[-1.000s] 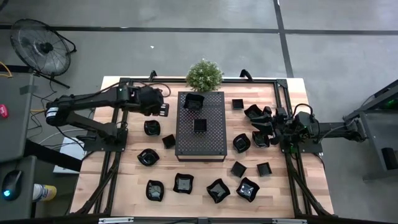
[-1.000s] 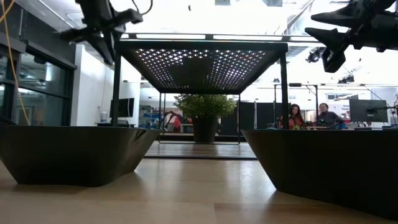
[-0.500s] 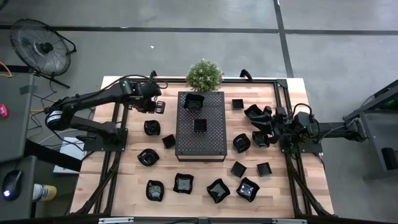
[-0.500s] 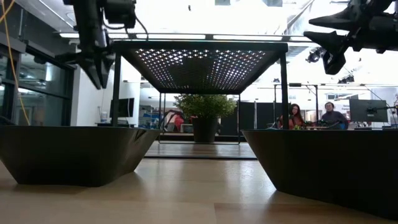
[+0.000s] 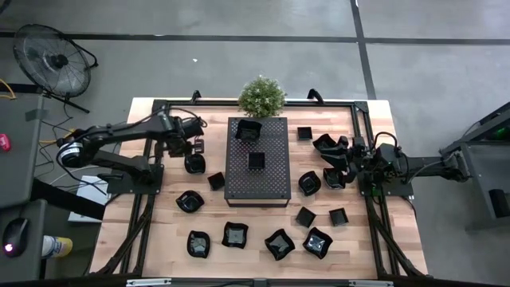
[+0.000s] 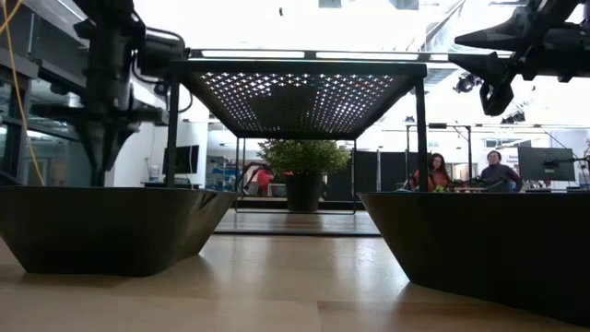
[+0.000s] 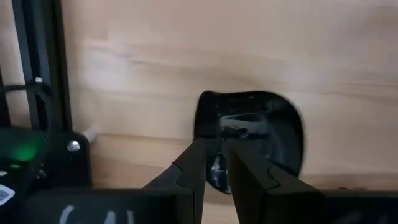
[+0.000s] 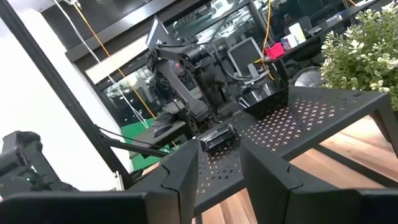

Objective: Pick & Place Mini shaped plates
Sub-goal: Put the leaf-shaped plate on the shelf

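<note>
I'm hovering the left gripper (image 7: 216, 163) over a mini plate (image 5: 194, 164), jaws narrow and empty. Right gripper (image 8: 219, 162) is idling by the tray (image 5: 256, 179), jaws slightly apart, empty.

A black perforated tray (image 5: 256, 171) stands mid-counter (image 5: 159, 231), a potted plant (image 5: 261, 96) just behind it, and a floor fan (image 5: 52, 61) sits off the counter's far-left corner.

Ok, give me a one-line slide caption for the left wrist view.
Left gripper poised over a small black dish on the wooden table, fingers nearly together.
</note>
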`<state>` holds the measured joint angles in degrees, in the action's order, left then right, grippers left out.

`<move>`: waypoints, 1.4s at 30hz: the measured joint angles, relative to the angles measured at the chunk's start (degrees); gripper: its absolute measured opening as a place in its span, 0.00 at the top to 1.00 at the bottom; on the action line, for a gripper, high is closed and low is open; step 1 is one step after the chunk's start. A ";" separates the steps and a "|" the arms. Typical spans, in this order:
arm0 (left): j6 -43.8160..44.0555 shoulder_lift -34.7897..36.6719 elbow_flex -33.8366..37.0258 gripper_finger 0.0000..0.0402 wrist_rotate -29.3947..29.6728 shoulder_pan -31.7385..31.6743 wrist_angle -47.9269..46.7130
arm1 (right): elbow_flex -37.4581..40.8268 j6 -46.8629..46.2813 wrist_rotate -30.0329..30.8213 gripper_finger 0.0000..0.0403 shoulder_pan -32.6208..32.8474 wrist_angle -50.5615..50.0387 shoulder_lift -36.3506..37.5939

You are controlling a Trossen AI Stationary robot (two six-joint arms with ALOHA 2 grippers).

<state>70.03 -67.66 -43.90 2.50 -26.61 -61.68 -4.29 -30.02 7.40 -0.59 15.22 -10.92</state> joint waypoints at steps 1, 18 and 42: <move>0.40 0.00 0.70 0.85 -0.77 0.00 0.59 | 0.00 0.00 0.00 0.72 0.01 0.00 0.00; 4.79 0.00 5.36 0.85 -0.95 0.00 6.01 | 0.00 -0.03 -0.04 0.72 0.00 -1.07 0.00; 11.29 -0.02 6.27 0.85 1.74 0.00 5.38 | 0.00 -2.00 -0.04 0.72 0.00 -3.43 0.00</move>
<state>81.32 -67.68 -37.64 4.24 -26.61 -56.30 -4.29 -32.02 7.35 -0.59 11.79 -10.92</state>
